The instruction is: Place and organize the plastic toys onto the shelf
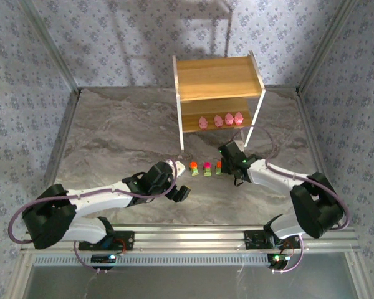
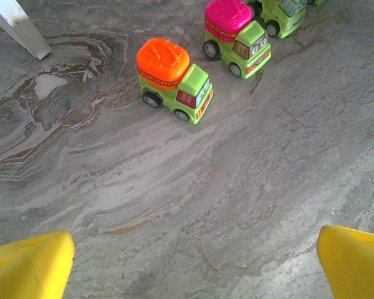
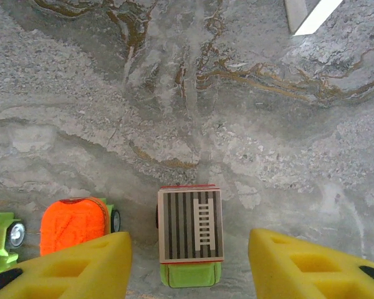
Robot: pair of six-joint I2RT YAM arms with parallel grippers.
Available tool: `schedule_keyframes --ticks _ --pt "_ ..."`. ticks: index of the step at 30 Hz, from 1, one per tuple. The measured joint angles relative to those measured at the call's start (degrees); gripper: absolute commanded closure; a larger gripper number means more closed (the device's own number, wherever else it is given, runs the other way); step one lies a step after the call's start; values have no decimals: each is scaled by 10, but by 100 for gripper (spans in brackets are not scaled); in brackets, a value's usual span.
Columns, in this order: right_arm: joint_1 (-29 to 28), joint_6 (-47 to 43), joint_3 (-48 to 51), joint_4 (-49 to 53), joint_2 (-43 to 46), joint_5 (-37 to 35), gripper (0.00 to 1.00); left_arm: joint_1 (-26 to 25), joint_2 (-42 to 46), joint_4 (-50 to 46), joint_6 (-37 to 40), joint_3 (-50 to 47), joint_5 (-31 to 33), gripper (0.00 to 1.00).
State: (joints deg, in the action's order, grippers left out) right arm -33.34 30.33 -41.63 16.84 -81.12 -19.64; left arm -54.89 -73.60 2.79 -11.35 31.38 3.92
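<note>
The right tool (image 3: 188,242) is gaping, a green plastic truck with a striped ladder roof (image 3: 191,233) sitting between its fingers. The left tool (image 2: 193,249) is gaping too, an orange-topped green truck (image 2: 171,78) sitting ahead of it.

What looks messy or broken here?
Nothing looks broken or tipped. The only things out of place are the trucks: the two orange-topped trucks, the magenta-topped truck and the striped-top truck stand on the table, while the pink toys sit on the lower tier of the shelf.

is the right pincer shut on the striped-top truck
No, the right pincer is open, its yellow fingers standing clear on either side of the striped-top truck.
</note>
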Motion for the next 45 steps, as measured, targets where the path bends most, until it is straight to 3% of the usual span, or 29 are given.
schedule_keyframes --ticks 33,45 --pt "9 -13 0 -16 -26 10 61 0 0 0 4 0 0 0" --pt "9 -13 -3 -19 -26 11 63 0 0 0 4 0 0 0"
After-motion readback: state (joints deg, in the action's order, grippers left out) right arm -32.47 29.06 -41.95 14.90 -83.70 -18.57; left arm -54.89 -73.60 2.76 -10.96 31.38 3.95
